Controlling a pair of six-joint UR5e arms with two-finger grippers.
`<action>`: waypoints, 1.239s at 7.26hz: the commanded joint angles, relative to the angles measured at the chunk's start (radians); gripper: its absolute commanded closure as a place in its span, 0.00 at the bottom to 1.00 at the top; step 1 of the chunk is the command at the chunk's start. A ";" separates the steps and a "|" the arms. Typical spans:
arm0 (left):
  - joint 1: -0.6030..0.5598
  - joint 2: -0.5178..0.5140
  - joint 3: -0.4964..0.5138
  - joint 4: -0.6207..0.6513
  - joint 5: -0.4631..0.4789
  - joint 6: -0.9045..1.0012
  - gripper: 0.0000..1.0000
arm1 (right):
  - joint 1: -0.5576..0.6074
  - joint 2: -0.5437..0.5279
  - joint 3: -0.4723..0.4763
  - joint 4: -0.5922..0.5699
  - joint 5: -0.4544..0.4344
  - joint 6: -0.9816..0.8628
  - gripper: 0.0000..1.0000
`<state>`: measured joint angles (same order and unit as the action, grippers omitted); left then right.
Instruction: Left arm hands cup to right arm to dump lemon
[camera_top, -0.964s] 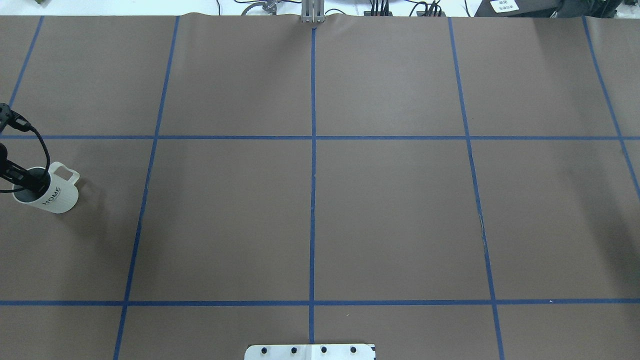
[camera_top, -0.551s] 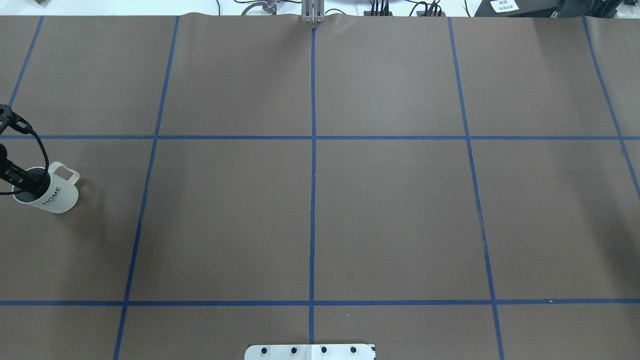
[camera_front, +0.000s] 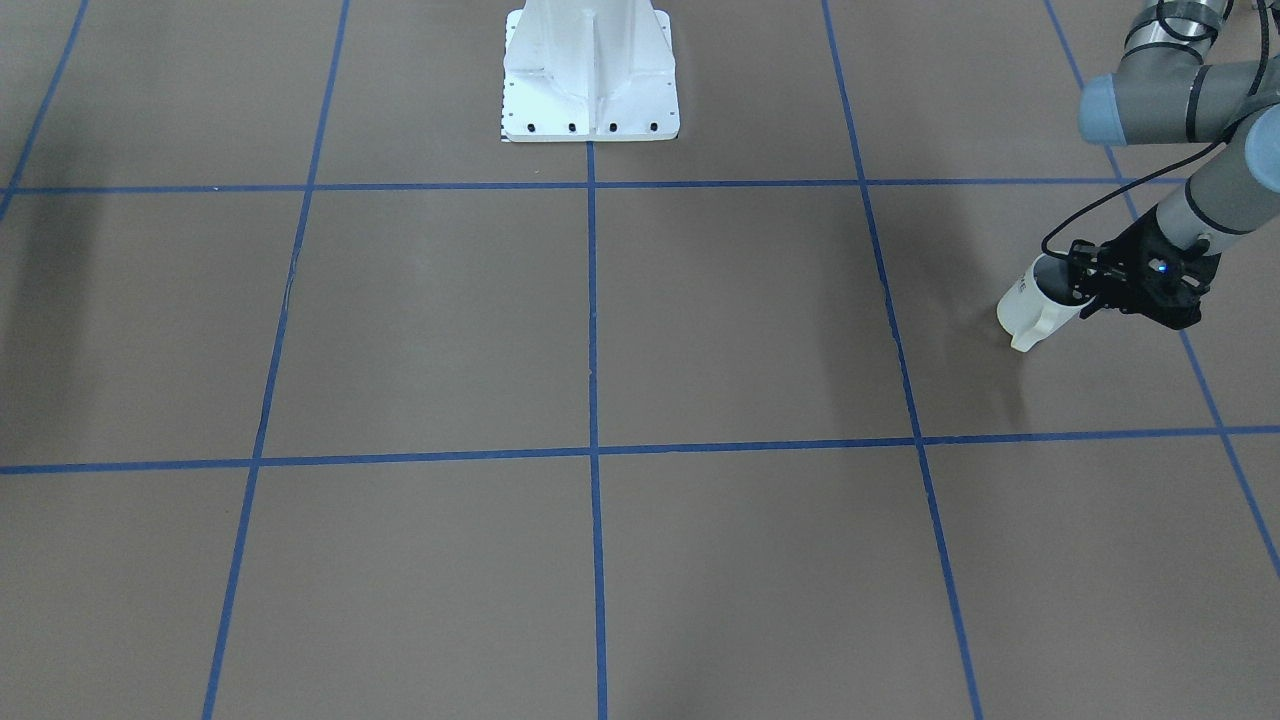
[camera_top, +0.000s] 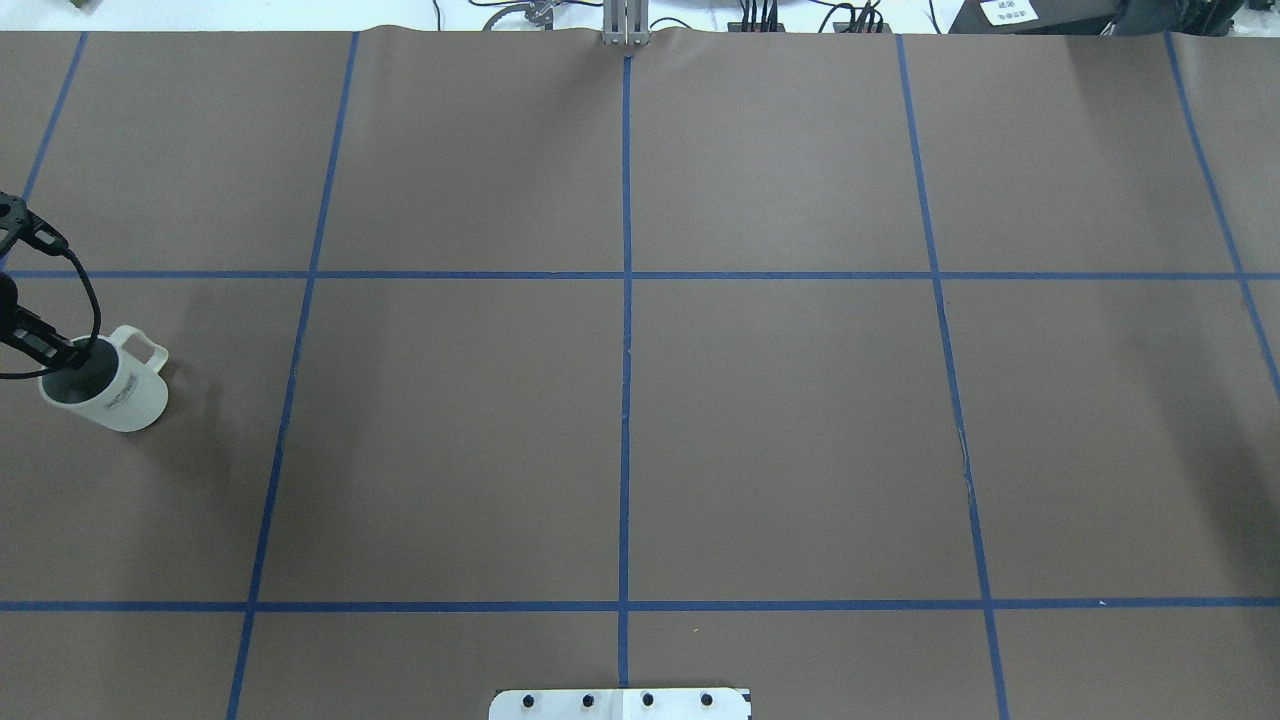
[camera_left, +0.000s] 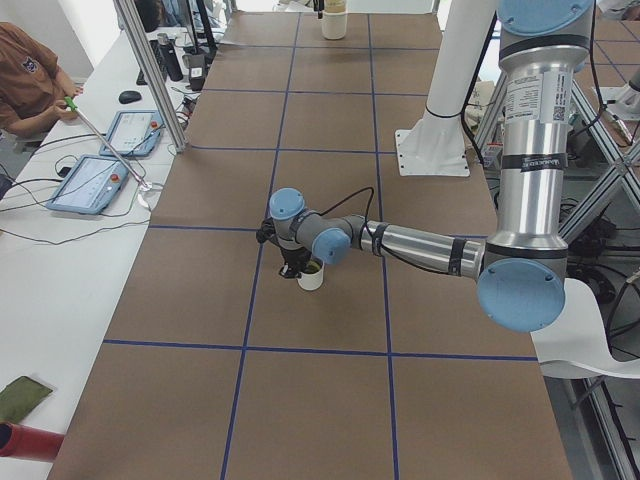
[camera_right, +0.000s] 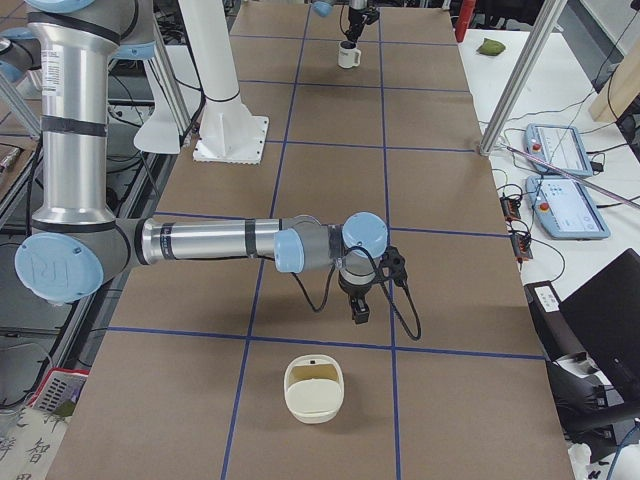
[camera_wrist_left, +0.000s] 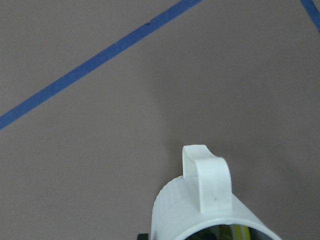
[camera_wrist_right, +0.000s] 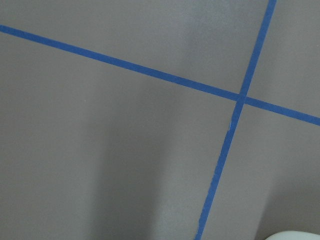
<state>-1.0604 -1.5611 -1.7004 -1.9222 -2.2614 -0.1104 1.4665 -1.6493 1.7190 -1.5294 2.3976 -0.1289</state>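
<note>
Front-facing: left end effector (camera_front: 1080, 290) pinched shut on cup (camera_front: 1027, 310) rim; grasp judged done, handover and dump left
Overhead: cup directly under that end effector, axis near upright, mouth up, handle (camera_top: 148, 350) on far side from it
Left: lemon (camera_left: 314, 266) inside
Right: right end effector (camera_right: 360, 310) well apart, opening cannot be told

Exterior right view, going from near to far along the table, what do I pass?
Cream container → right gripper → robot base → cup.
</note>
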 joint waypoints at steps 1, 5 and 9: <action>-0.032 -0.014 -0.065 0.073 -0.001 -0.009 1.00 | -0.002 0.000 0.002 0.000 0.000 0.002 0.00; -0.033 -0.195 -0.208 0.404 -0.006 -0.350 1.00 | -0.002 -0.007 -0.006 0.087 0.006 0.000 0.00; 0.051 -0.403 -0.213 0.404 -0.044 -0.875 1.00 | -0.069 -0.009 -0.009 0.421 0.011 0.102 0.00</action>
<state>-1.0534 -1.8902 -1.9151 -1.5188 -2.3095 -0.8563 1.4277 -1.6581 1.7122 -1.2381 2.4062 -0.0823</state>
